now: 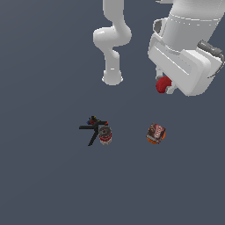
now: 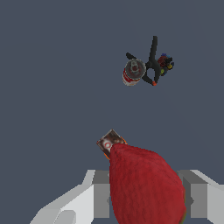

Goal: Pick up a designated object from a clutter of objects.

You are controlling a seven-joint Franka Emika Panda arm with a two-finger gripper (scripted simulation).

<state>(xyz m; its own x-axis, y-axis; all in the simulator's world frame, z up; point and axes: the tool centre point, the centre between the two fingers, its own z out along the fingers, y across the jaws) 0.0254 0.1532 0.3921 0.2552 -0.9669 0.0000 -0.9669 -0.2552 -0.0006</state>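
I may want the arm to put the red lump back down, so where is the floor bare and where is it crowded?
The gripper holds the red lump aloft. Bare floor lies between the can and the orange-brown box, and all across the exterior view's bottom third. It is crowded only where the black tool touches the can.

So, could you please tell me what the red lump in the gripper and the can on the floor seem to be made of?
The red lump looks matte and faintly dimpled, like soft fruit skin or rubbery plastic; the render leaves that open. It sits between the fingers of the gripper. The can seems metal: a silvery ringed lid over a red printed label, though without strong shine.
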